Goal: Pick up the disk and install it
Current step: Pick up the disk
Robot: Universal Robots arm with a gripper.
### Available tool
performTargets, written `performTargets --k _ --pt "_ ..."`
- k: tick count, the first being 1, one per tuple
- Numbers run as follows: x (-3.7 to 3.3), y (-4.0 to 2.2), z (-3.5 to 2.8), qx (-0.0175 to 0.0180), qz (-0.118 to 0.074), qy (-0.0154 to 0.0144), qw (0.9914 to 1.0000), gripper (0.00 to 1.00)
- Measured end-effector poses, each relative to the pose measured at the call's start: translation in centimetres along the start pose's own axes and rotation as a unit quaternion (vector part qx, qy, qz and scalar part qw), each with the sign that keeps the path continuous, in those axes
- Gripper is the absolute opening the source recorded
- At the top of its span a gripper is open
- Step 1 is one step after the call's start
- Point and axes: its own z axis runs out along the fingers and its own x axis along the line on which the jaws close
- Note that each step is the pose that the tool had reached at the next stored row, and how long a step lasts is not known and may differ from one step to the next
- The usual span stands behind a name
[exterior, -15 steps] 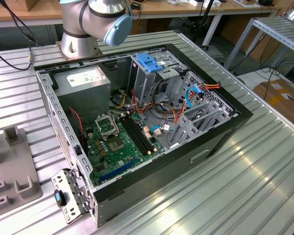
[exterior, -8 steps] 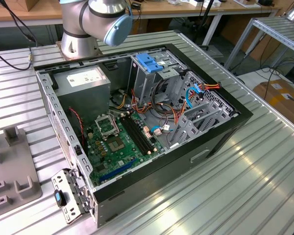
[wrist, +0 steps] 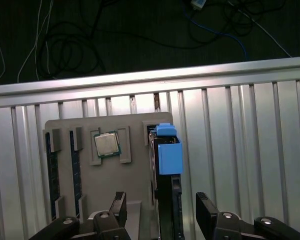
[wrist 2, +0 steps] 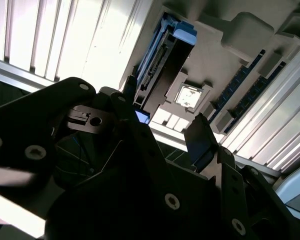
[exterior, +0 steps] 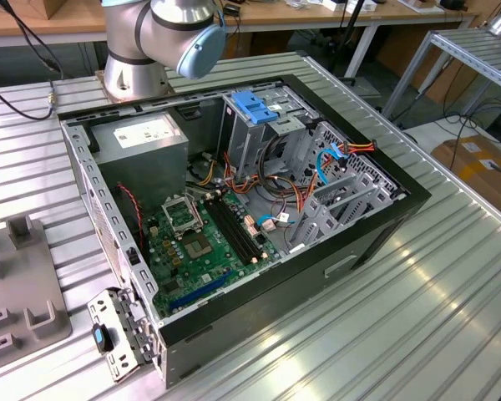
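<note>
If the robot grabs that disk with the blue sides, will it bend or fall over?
Probably no bending: the disk looks hard and boxy. It stands on its thin edge in the grey tray, so a sideways nudge might tip it. The open gripper sits either side, which should steady it.

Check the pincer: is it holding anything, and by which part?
Nothing is held. The pincer is open, its fingers standing apart from the disk, which sits on edge in the grey tray.
</note>
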Motion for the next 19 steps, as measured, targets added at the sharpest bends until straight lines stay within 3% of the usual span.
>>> performTargets --k 6,12,14,17,19 --pt "-0.01 0.0 0.48 0.0 0.0 0.0 1.0 0.66" --pt "-0.02 0.02 1.49 0.0001 0.0 0.0 1.0 0.66" --pt "-0.02 0.03 1.49 0.0 0.0 0.0001 1.0 0.66" --pt "-0.13 0.16 1.72 0.0008 -0.001 -0.0035 0.99999 0.66" --pt "-0.16 0.33 1.85 0.0014 -0.002 -0.0041 0.99999 0.66"
